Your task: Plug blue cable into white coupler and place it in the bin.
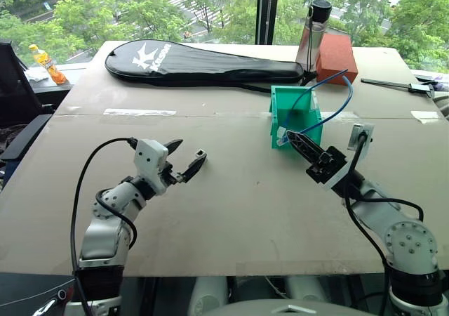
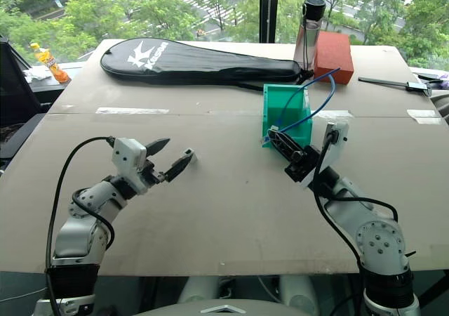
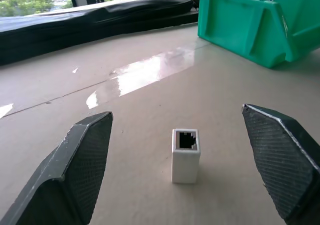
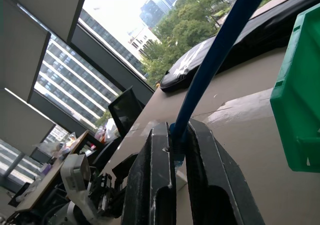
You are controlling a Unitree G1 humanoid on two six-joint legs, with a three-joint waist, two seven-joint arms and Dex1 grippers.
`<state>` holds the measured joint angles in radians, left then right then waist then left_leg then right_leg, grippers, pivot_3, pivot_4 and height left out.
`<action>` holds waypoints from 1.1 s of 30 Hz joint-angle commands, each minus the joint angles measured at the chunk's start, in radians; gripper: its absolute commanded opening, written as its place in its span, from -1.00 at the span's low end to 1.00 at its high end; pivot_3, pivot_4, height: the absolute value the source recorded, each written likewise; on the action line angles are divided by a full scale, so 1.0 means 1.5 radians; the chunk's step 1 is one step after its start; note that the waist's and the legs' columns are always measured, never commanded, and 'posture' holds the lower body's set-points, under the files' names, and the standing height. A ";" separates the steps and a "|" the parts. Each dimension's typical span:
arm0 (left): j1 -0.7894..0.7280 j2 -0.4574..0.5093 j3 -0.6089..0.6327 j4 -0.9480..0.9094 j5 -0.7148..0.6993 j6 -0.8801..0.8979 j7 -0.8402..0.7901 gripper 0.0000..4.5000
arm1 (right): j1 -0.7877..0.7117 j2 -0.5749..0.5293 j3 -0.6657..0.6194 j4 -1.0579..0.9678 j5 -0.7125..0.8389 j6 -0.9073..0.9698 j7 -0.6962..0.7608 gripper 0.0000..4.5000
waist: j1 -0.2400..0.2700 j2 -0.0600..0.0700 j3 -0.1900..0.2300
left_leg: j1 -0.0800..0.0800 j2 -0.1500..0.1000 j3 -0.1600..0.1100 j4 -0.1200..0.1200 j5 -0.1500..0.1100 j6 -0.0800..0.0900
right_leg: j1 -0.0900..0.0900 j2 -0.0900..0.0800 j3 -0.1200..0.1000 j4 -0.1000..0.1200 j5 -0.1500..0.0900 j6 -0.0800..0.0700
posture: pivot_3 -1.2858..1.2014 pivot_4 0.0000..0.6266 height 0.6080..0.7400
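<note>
The white coupler (image 3: 186,155) stands upright on the table, its dark socket facing up. My left gripper (image 1: 185,156) is open, a finger on either side of the coupler and clear of it. My right gripper (image 1: 292,137) hovers at the front of the teal-green bin (image 1: 280,112) and is shut on the blue cable (image 1: 347,91) close to one plug. In the right wrist view the blue cable (image 4: 220,50) rises from between the closed fingers (image 4: 160,175). From the grip it arcs up over the bin and curves back down towards the bin's inside; its far end is hidden.
A long black racket bag (image 1: 203,64) lies across the back of the table. A dark-capped bottle (image 1: 313,38) and a red-brown block (image 1: 337,57) stand behind the bin. A slim tool (image 1: 396,85) lies at the back right. Tape strips mark the table seam.
</note>
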<state>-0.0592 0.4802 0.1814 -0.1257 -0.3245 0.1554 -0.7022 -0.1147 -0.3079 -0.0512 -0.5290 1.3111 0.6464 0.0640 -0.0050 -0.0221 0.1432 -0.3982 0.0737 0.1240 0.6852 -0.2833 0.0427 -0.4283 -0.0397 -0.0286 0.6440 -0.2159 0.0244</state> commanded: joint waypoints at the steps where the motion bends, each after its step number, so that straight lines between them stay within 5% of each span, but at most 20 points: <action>1: -0.008 0.006 -0.009 0.012 0.016 -0.022 0.002 0.88 | -0.011 0.001 -0.003 -0.010 0.000 0.001 0.016 -1.00 | 0.000 0.000 0.000 | 0.000 0.000 0.000 0.000 0.000 0.000 | 0.000 0.000 0.000 0.000 0.000 0.000 | 0.03 -0.52 1.00; 8: -0.051 -0.008 -0.051 0.098 0.057 -0.056 0.009 0.88 | 0.003 -0.001 -0.009 -0.028 -0.008 0.001 0.013 -1.00 | -0.001 0.000 0.000 | 0.000 0.000 0.000 0.000 0.000 0.000 | 0.000 0.000 0.000 0.000 0.000 0.000 | 0.03 -0.52 1.00; 13: -0.081 -0.016 -0.074 0.185 0.080 -0.119 -0.009 0.25 | 0.018 -0.004 -0.015 -0.047 -0.009 -0.003 0.002 -1.00 | -0.003 0.000 0.000 | 0.000 0.000 0.000 0.000 0.000 0.000 | 0.000 0.000 0.000 0.000 0.000 0.000 | 0.03 -0.52 1.00; 18: -0.089 -0.014 -0.079 0.209 0.064 -0.147 -0.046 -0.79 | 0.029 -0.014 -0.025 -0.064 -0.011 -0.007 -0.004 -1.00 | -0.003 0.000 0.000 | 0.000 0.000 0.001 0.000 0.000 0.000 | 0.000 0.000 0.000 0.000 0.000 0.000 | 0.03 -0.52 1.00; 26: -0.133 0.012 -0.161 0.148 -0.012 -0.049 -0.242 -0.82 | -0.027 -0.154 -0.003 -0.085 -0.101 0.026 0.111 -1.00 | -0.002 0.000 0.000 | 0.000 0.000 0.001 0.000 0.000 0.000 | -0.001 0.000 0.000 0.000 -0.001 -0.002 | 0.03 -0.52 1.00; 33: -0.258 -0.077 -0.276 0.237 0.070 -0.090 -0.258 -0.82 | -0.120 -0.229 0.065 -0.040 -0.205 0.051 0.233 -1.00 | 0.000 0.000 0.000 | 0.000 -0.002 0.001 0.000 0.000 0.000 | 0.000 0.001 0.000 0.000 -0.001 -0.002 | 0.03 -0.52 1.00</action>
<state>-0.4230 0.3853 -0.2093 0.2132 -0.2450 0.0475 -1.0931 -0.2724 -0.6377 0.0333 -0.5959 1.0488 0.7212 0.3609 -0.0047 -0.0224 0.1432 -0.3988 0.0710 0.1248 0.6853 -0.2834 0.0430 -0.4289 -0.0387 -0.0278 0.6439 -0.2158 0.0243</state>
